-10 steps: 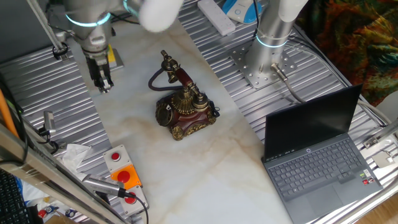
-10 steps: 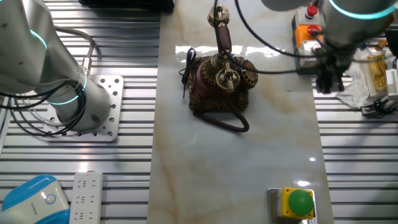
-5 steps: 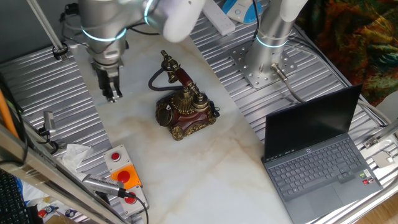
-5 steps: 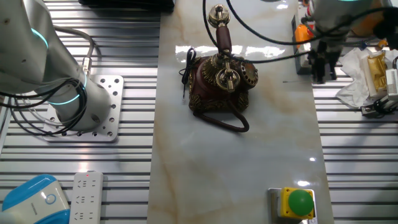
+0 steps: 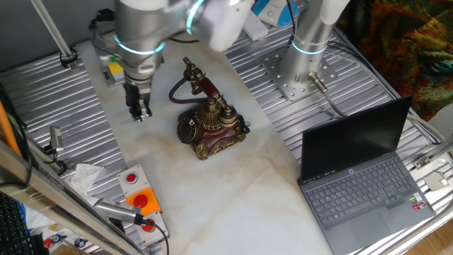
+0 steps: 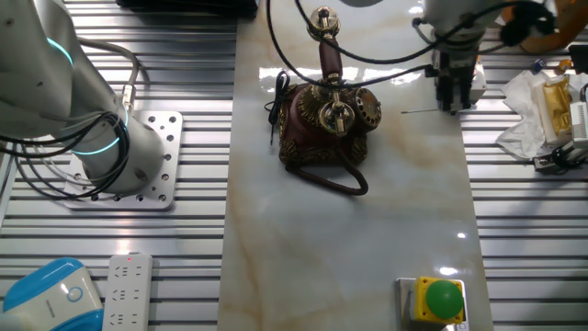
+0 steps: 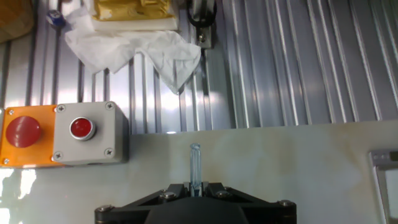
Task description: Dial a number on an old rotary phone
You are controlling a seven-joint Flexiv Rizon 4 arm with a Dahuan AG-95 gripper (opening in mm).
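Marble-look tabletop [image 5: 233,198] with ribbed metal panels on both sides, that's your workspace. Your gripper [image 5: 139,113] hangs above the marble near its edge, fingers pointing down and pressed together. In the hand view you can see they're pinching a thin clear rod [image 7: 195,163] that sticks out past the tips over the marble. From the other fixed view the gripper [image 6: 449,103] sits out to the dial side of the old rotary phone [image 6: 327,118], apart from it, not touching.

The phone [image 5: 208,122] stands upright about mid-table, dark red with brass trim, handset [image 5: 200,83] lying across the cradle and the black cord [image 5: 180,92] looping off beside it. Its round dark dial [image 5: 187,129] faces the gripper's side.

Past the gripper the hand view shows a grey box with a red button [image 7: 82,128], an orange one [image 7: 23,132] beside it, and crumpled white tissue [image 7: 137,48] on the ribbed metal. An open laptop [image 5: 368,177] sits well away on the far side.
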